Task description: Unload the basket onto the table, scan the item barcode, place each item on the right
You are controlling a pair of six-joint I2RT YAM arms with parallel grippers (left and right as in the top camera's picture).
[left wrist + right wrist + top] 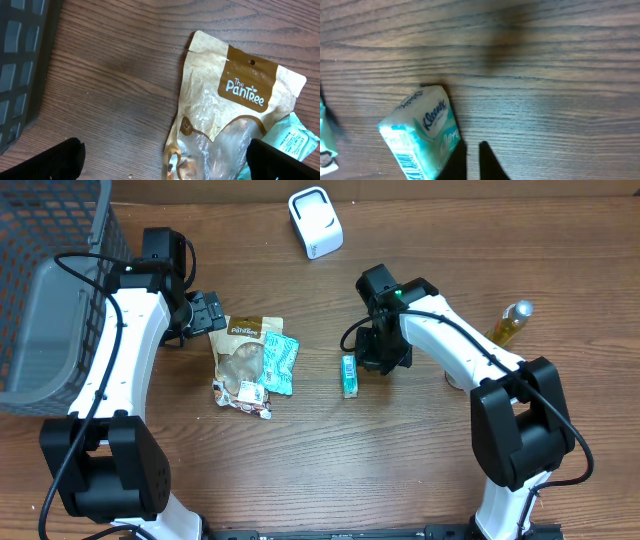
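A small teal-and-white Kleenex tissue pack (349, 375) (422, 132) lies on the wooden table, a blue barcode (410, 162) showing on it. My right gripper (368, 364) (472, 148) is shut and holds nothing; its fingers hover just to the right of the pack. A white scanner (315, 222) stands at the back of the table. My left gripper (210, 312) (167, 157) hangs wide open above the top of a tan PanTree snack pouch (243, 350) (235, 110).
A teal packet (282, 360) (295, 137) lies against the pouch's right side and a small snack wrapper (243, 395) below it. A grey mesh basket (40, 280) (20, 65) fills the left edge. A yellow bottle (510, 322) stands at the right.
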